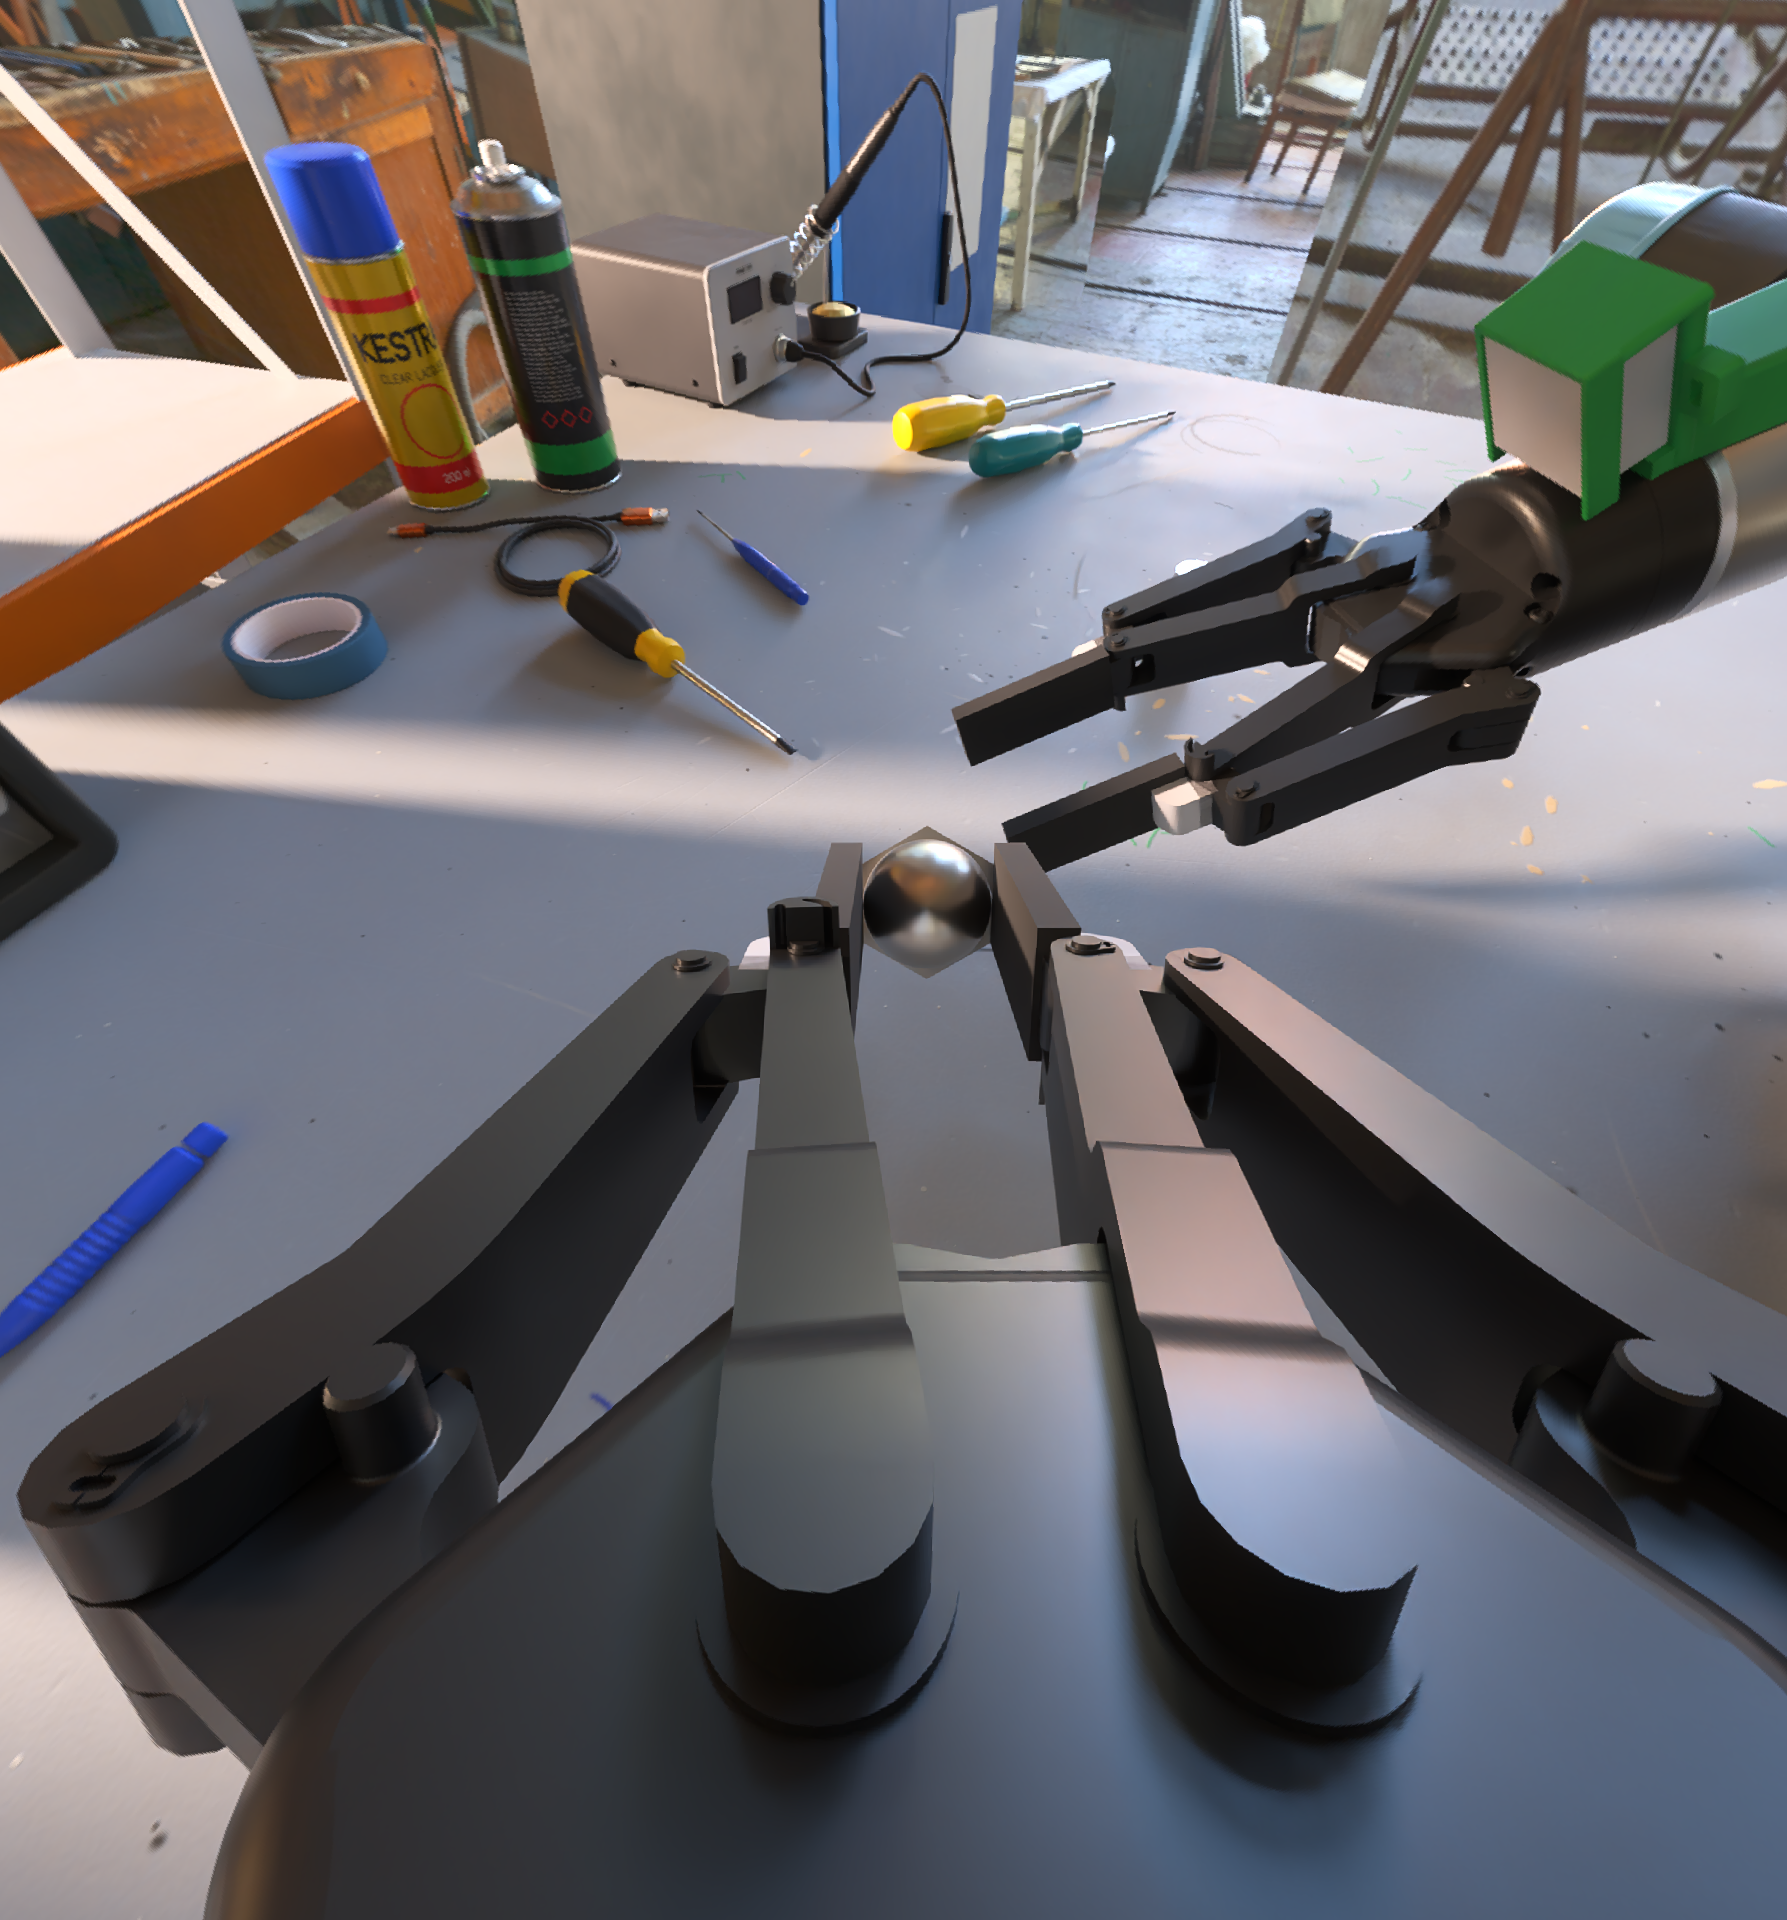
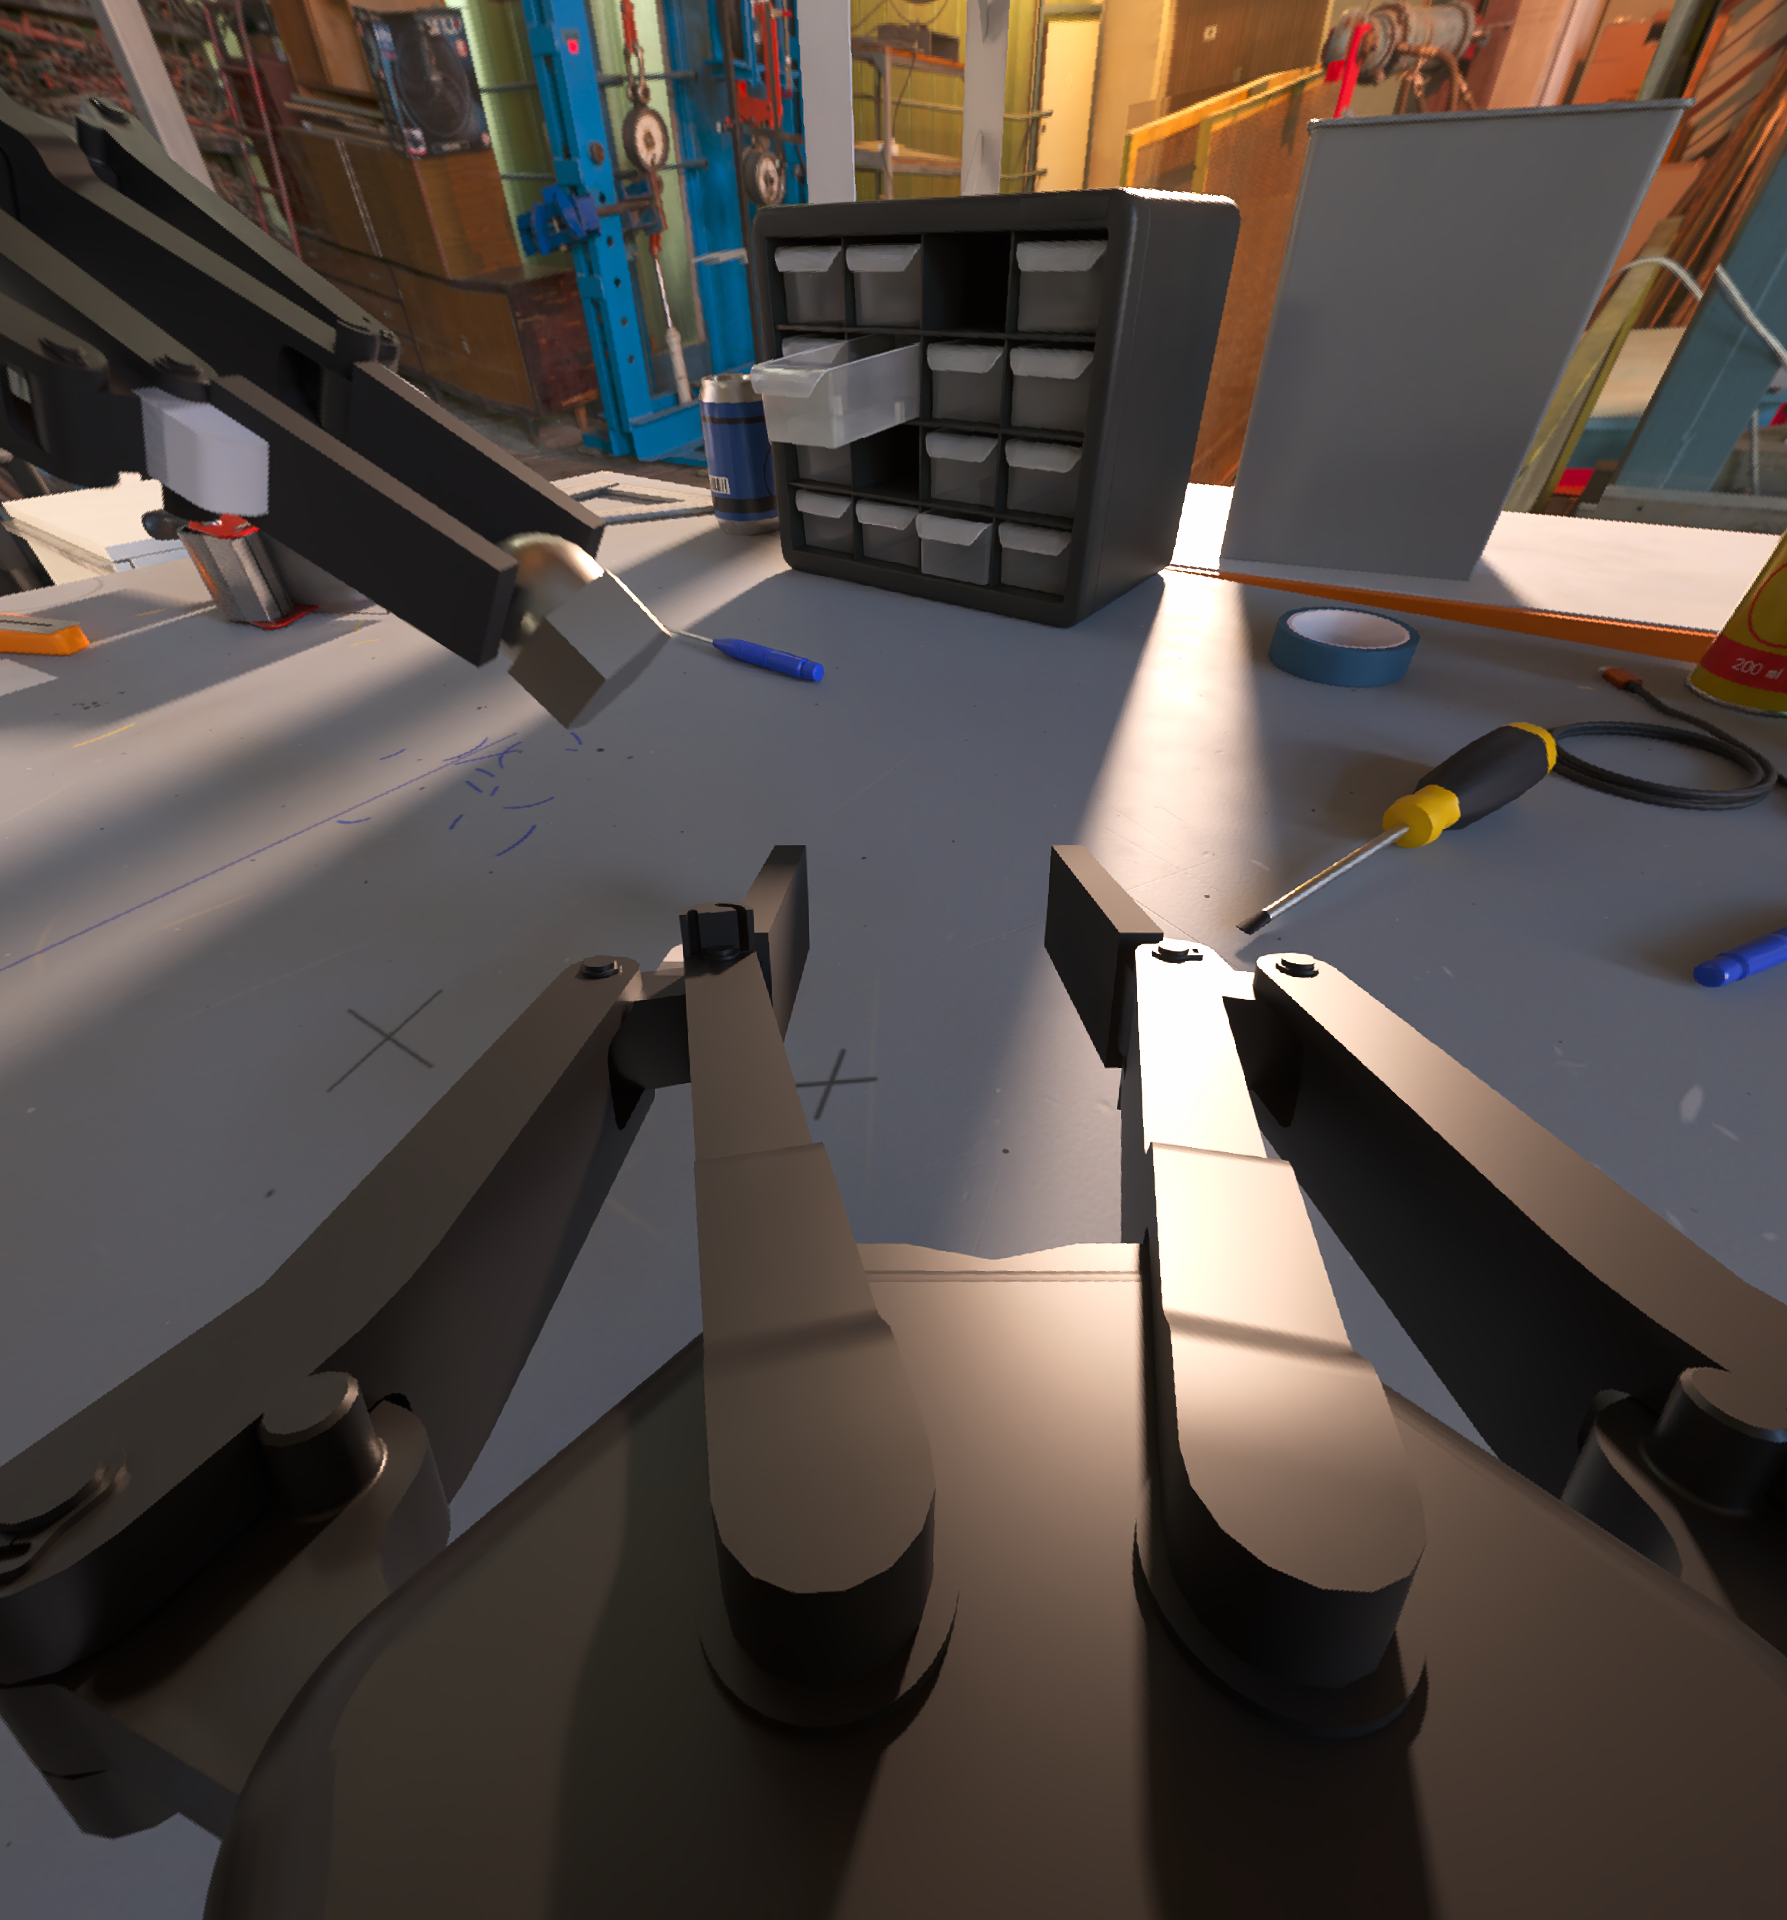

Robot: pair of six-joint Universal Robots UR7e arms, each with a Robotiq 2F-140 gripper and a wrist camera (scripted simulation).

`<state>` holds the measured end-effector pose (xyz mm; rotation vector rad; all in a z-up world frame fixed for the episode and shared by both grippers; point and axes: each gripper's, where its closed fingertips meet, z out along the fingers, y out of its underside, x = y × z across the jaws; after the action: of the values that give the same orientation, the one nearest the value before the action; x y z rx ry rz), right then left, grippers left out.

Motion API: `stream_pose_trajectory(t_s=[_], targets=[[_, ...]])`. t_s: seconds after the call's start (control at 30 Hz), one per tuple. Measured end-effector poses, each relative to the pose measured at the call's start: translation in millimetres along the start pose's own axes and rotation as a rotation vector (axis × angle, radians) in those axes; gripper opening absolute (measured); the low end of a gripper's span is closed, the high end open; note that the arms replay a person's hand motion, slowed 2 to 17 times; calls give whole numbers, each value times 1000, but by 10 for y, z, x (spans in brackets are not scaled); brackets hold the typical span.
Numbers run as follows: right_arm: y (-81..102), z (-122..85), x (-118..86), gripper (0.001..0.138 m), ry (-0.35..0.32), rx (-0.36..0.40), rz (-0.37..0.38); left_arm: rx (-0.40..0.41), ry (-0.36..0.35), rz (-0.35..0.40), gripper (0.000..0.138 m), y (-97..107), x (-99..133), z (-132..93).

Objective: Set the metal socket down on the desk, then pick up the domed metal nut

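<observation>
My left gripper (image 1: pixel 927 883) is shut on the domed metal nut (image 1: pixel 925 902), a shiny dome on a hexagonal body, pinched between both pads. In the right wrist view the nut (image 2: pixel 582 634) hangs in the left gripper (image 2: pixel 541 582) a little above the grey desk (image 2: pixel 868 748). My right gripper (image 2: pixel 925 914) is open and empty over the desk. In the left wrist view it (image 1: pixel 988 779) reaches in from the right, its tips close to the nut without touching it. A small ribbed metal piece with a red part (image 2: pixel 234 582) stands behind the left gripper; I cannot tell if it is the socket.
At the back stand two spray cans (image 1: pixel 380 332), a soldering station (image 1: pixel 691 307) and yellow and teal screwdrivers (image 1: pixel 982 426). A black-and-yellow screwdriver (image 1: pixel 624 634), blue tape (image 1: pixel 305 644), a coiled cable (image 1: pixel 556 551) and blue precision drivers (image 1: pixel 89 1257) lie about. A drawer cabinet (image 2: pixel 982 405) stands beyond.
</observation>
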<state>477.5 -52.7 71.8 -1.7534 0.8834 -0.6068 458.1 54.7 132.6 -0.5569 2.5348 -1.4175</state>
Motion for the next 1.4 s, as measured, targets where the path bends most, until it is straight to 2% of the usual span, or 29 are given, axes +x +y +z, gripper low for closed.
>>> stream_pose_trajectory(t_s=[0.37,0.63,0.93,1.13,1.4], targets=[[1,-17,13,62,0,3,4,7,43,10,34,51,151,342],[-2,-31,20,62,-1,10,11,33,51,18,34,105,191,494],[-22,-50,21,62,-6,28,26,77,23,32,34,169,158,550],[-59,-66,7,62,-16,51,39,72,19,16,34,236,149,536],[-123,-89,-44,62,-41,85,49,106,17,53,34,214,156,471]])
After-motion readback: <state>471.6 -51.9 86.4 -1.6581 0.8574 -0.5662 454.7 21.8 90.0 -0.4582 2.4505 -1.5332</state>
